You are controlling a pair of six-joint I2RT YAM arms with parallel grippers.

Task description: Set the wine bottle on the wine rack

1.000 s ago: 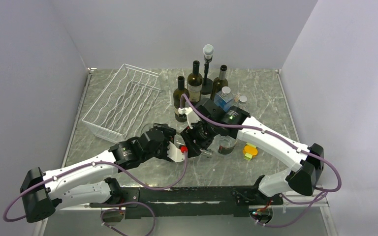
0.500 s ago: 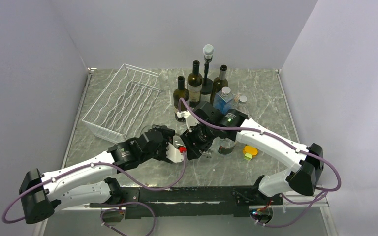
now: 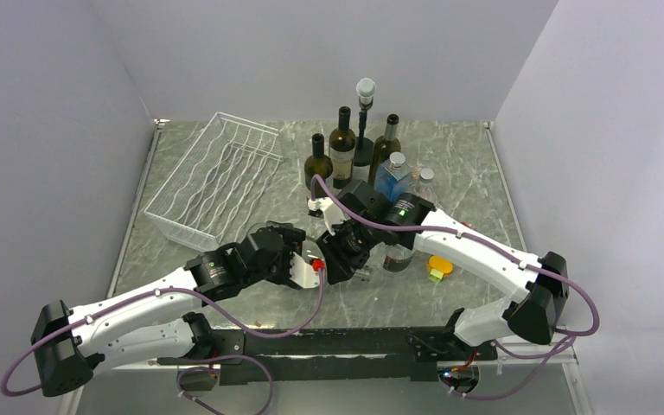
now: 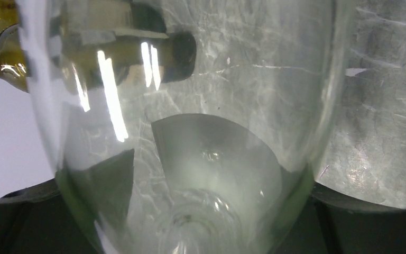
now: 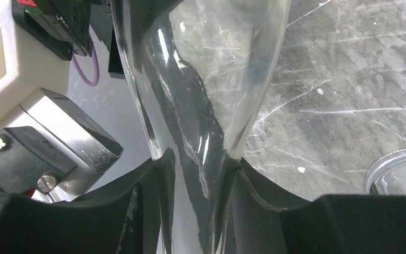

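Note:
The wine bottle [image 3: 311, 252] is clear glass and hard to see from above; it hangs over the table between my two grippers. In the left wrist view its wide body [image 4: 190, 132] fills the frame. My left gripper [image 3: 298, 259] [image 4: 190, 225] is shut on that body, a dark finger pressed to each side. In the right wrist view the bottle [image 5: 217, 63] narrows to a neck. My right gripper [image 3: 339, 254] [image 5: 198, 185] is shut on that neck, both fingers [image 5: 137, 206] touching the glass. The white wire wine rack [image 3: 216, 177] lies at the back left with nothing on it.
Three dark bottles [image 3: 341, 143] stand upright at the back centre, with a tall stoppered black bottle [image 3: 364, 121] and a blue bottle [image 3: 393, 173]. A short glass [image 3: 398, 255] and a yellow object [image 3: 439, 262] sit right of the grippers. Walls enclose the table.
The right gripper's jaws have closed in onto the bottle's neck, and the right wrist has edged left. The left arm has shifted slightly, still holding the bottle's body.

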